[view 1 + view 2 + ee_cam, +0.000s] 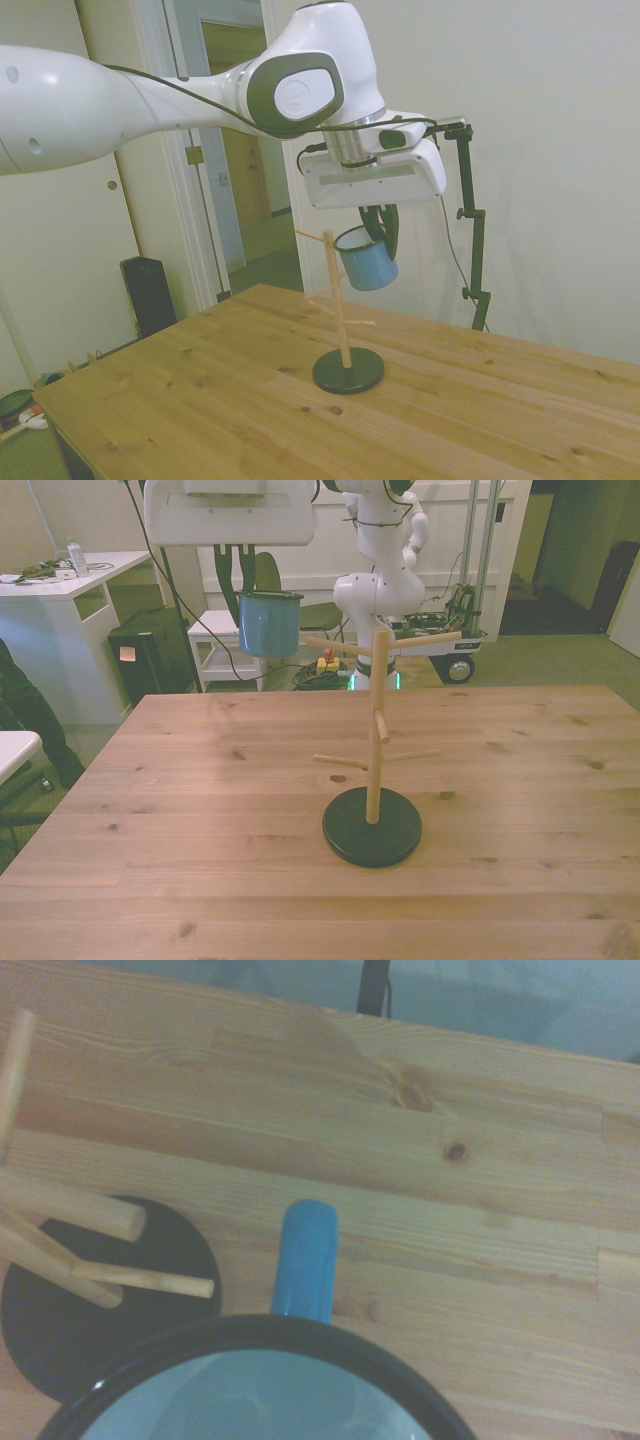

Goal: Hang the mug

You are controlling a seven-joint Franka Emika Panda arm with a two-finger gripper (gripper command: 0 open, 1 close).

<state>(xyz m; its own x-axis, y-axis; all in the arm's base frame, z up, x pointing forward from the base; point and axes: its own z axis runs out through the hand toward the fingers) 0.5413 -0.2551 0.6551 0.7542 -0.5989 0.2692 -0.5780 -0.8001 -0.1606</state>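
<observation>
1. Wooden planks with dark knots make up the table, which fills the lower half of the front view; behind it stand a white desk at upper left and white cabinets.
2. High above the table hangs the small light-blue enamel mug with white inside and a thin dark rim, at upper left of centre in the front view and just right of centre in the side view.
3. It is tilted in the side view, mouth up and toward the frame's left; the wrist view shows its blue handle jutting sideways from the rim over the planks.
4. The robot's dark two-finger gripper grasps the mug at its rim, fingers clenched on it.
5. Just beside the mug, apart from it, is the pale wooden rack with slanted pegs, upright on a round black base.
6. No writing can be read on the mug or the rack.
</observation>
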